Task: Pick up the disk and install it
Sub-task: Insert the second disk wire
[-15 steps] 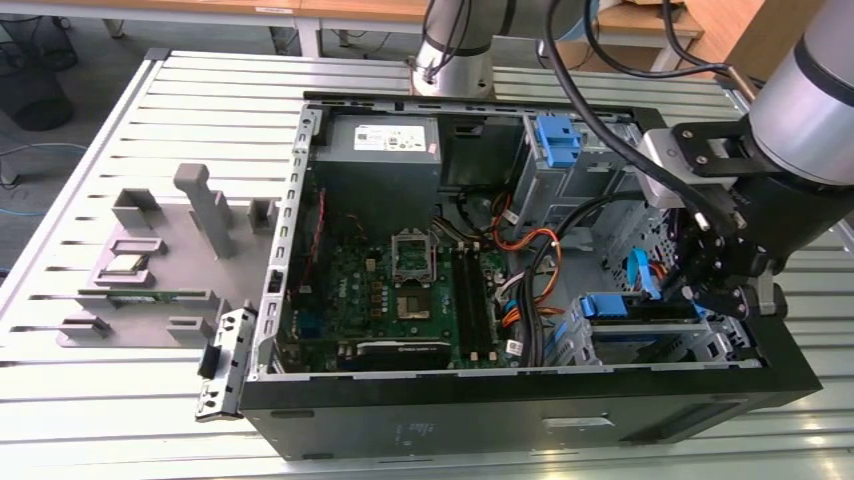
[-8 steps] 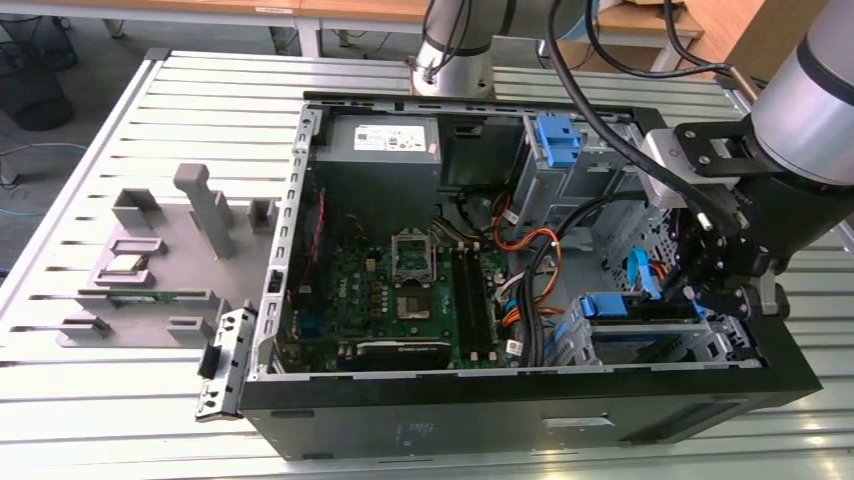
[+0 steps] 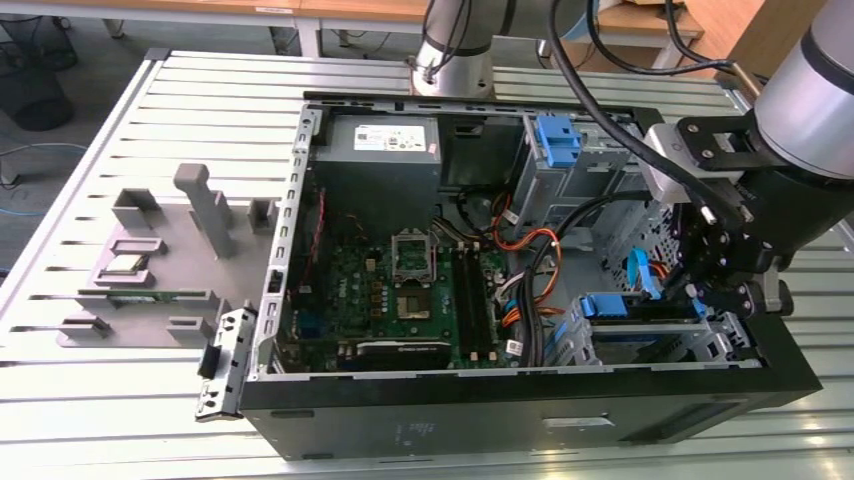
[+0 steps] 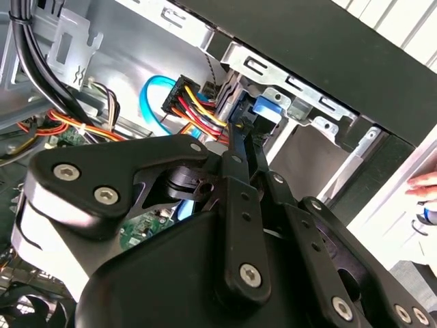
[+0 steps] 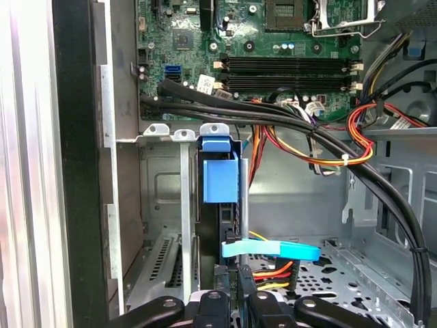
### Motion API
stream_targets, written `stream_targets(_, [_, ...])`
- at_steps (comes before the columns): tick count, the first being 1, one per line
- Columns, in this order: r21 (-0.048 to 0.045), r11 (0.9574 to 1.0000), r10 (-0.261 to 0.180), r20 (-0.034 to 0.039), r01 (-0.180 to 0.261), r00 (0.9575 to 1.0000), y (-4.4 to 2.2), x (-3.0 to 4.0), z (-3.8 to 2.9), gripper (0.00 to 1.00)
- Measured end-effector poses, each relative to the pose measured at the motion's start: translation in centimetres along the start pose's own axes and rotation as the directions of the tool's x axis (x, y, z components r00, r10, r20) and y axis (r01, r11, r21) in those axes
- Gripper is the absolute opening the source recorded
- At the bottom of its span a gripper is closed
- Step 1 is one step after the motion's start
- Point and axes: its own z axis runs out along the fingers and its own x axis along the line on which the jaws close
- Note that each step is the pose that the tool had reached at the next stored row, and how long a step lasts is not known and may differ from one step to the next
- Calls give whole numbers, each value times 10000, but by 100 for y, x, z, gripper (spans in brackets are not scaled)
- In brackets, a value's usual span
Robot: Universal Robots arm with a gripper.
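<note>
Blue-framed disk upright in drive cage, end effector closed on it.

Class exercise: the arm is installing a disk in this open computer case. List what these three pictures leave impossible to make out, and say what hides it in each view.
- The disk: in the first wrist view, just its blue carrier frame shows; the drive cage covers the rest.
- The gripper: in the second wrist view, its own black linkage hides the fingertips.
- Disk seating: in the exterior view, the gripper covers the right end of the bay.
</note>
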Motion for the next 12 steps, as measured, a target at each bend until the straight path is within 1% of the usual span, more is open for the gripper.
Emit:
stream_targets(2, [0,10000,0,-3,0,10000,0,0,-1,18])
stream_targets(3, [1,10000,-4,-56,4,10000,-1,-1,-2,18])
stream_targets(4, [-1,10000,-13,-198,13,9998,-1,-2,-2,18])
stream_targets(5, [-12,10000,-19,-311,19,9995,-1,-2,-1,18])
stream_targets(6, [-33,10000,-24,-387,23,9992,-1,-2,0,18])
stream_targets(7, [-51,10000,-28,-423,26,9991,-2,-2,1,18])
stream_targets(12, [-81,10000,-27,-426,24,9991,-5,-12,3,18])
